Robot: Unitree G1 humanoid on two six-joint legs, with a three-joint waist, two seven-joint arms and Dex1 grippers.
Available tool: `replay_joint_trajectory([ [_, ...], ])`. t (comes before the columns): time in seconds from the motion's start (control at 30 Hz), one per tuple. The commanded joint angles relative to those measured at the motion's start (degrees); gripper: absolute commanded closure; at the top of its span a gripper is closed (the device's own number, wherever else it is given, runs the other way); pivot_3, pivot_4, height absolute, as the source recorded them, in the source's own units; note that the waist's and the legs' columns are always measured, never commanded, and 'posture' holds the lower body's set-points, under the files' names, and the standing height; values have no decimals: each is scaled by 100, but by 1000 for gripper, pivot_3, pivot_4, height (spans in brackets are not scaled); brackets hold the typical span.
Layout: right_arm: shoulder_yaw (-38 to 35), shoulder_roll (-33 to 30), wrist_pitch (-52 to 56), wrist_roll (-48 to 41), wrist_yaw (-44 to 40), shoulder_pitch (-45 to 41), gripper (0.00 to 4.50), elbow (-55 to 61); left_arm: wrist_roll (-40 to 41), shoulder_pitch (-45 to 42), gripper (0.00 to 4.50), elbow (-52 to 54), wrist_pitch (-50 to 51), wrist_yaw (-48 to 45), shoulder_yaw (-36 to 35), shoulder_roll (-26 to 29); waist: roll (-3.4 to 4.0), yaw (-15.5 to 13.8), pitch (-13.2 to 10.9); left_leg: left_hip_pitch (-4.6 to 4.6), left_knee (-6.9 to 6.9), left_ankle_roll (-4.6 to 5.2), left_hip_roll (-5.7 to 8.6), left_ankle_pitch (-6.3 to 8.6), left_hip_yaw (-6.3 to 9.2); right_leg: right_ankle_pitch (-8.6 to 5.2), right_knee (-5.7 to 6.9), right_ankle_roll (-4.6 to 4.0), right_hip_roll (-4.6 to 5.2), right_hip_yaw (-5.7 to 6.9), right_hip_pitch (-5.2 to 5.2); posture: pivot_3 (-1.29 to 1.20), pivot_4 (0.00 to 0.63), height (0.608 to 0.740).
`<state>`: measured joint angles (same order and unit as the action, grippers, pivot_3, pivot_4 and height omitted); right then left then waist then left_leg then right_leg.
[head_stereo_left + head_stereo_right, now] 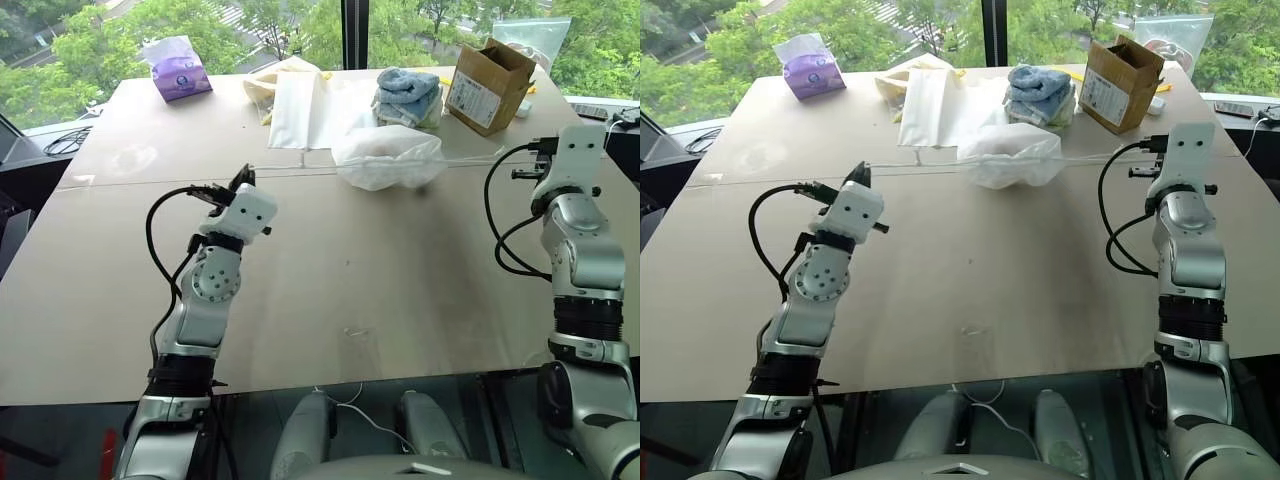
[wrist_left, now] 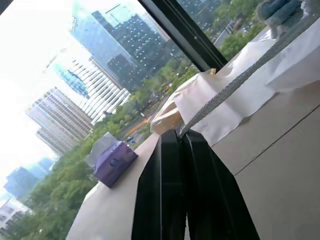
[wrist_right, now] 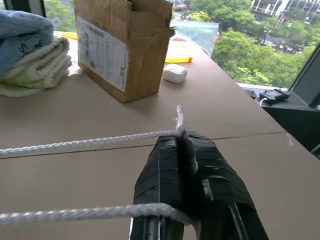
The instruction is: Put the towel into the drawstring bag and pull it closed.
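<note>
With the left gripper (image 2: 182, 137) and right gripper (image 3: 180, 137) each clamped on a cord, and the drawstring bag (image 1: 388, 157) mid-bench, apparently holding the towel, uneven pulling may drag the bag or slip a cord from the fingers.

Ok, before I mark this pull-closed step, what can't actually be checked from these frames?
- Towel: hidden inside the bunched thin white fabric drawstring bag, whose fabric is too cloudy in the eye views to show it.
- Bag mouth: whether it is fully cinched is too small to tell in the eye views.
- Left end effector: the white cord enters between its black fingers, which hide the cord's end.
- Brown cardboard box: its contents are hidden by its walls.
</note>
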<state>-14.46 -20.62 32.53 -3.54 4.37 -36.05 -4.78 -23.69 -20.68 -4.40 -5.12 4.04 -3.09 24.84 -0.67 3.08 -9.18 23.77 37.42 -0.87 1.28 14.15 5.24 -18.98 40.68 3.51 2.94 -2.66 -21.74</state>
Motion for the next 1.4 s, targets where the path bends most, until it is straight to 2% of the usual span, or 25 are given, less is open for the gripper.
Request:
replay_joint_trajectory([
  [0.03,-859,-245,-28,154,764,57,4500,-45,-51,-138,4459,-365,516,874,-962,327,0,8,0,0,0,0,0,0,0,0,1,0,0,0,0,0,150,740],
  [0.23,-1368,-185,128,-105,1508,11,4500,-97,74,-251,4459,-609,915,1443,-1182,329,0,1,0,1,0,0,-1,0,-1,0,1,0,2,0,-1,0,150,740],
  [0.43,-1507,-86,277,-356,1751,8,4500,32,543,-251,4459,-405,860,1550,-1355,47,-1,17,1,0,0,-1,-3,0,-6,0,3,0,3,-5,-2,0,150,740],
  [0.5,-1065,-80,343,-882,786,-14,4500,236,757,-240,4459,-333,659,1274,-1219,37,-1,30,1,0,0,-1,-3,0,-7,0,3,0,3,-5,-2,0,150,740],
  [0.57,-269,-174,759,-1587,-611,191,4500,889,1189,-193,4459,-223,401,735,-1039,-38,-1,67,1,0,0,-1,-4,0,-8,0,3,0,2,-5,-2,0,150,740],
  [0.63,563,-588,1115,-1921,-1754,676,4500,1689,1654,-83,4459,-124,132,-42,-772,-67,-1,93,1,0,-3,1,-7,1,-9,0,0,0,-1,-6,-2,0,150,740],
  [0.7,947,-943,1479,-2297,-2445,1171,4500,2351,2004,79,4459,-11,-9,-807,-539,-10,-3,74,3,2,-7,1,-8,1,-4,0,-4,0,1,0,-1,0,150,740],
  [0.77,1027,-1203,1667,-2643,-2921,1521,4500,2815,2469,269,4459,134,21,-1510,-473,34,-3,39,3,5,-4,1,-8,1,4,0,-14,0,0,7,5,0,150,740],
  [0.8,997,-1335,1802,-2903,-3189,1681,3810,3045,2788,397,4228,227,97,-1932,-466,77,-3,28,3,7,0,2,-6,1,5,0,-16,0,2,7,6,0,150,740],
  [0.87,953,-1582,1921,-3231,-3604,1947,3118,3408,3119,597,3642,339,167,-2456,-509,207,-3,0,2,7,3,6,-6,3,5,0,-17,0,4,6,8,0,150,740],
  [1.0,651,-1991,1836,-3382,-3936,2468,1205,3662,3694,959,1812,379,486,-3443,-585,618,-4,-17,3,-3,3,24,-14,14,9,0,-18,-1,-5,8,15,0,150,740],
  [1.1,568,-2543,1351,-3147,-4574,3174,1170,3739,4096,1351,390,614,819,-4217,-553,960,-3,-61,2,-4,3,25,-15,15,9,-1,-20,-1,-5,10,18,0,150,740],
  [1.13,556,-2694,968,-2980,-4836,3452,1170,3726,4341,1545,186,765,1119,-4475,-566,1072,-3,-66,2,-2,3,26,-14,15,9,-1,-29,-1,-4,11,20,0,150,740],
  [1.3,417,-2875,-677,-2160,-5356,4340,1170,3078,4555,2281,186,1163,1808,-5068,-555,1541,-3,-73,2,-17,1,31,-26,18,13,0,-68,0,-10,18,55,0,150,740],
  [1.4,101,-2731,-1431,-2136,-5725,4728,1170,2564,4556,2568,186,1262,1802,-5257,-627,1620,-4,-96,3,-22,0,31,-27,19,18,0,-75,0,-10,25,66,0,150,740],
])
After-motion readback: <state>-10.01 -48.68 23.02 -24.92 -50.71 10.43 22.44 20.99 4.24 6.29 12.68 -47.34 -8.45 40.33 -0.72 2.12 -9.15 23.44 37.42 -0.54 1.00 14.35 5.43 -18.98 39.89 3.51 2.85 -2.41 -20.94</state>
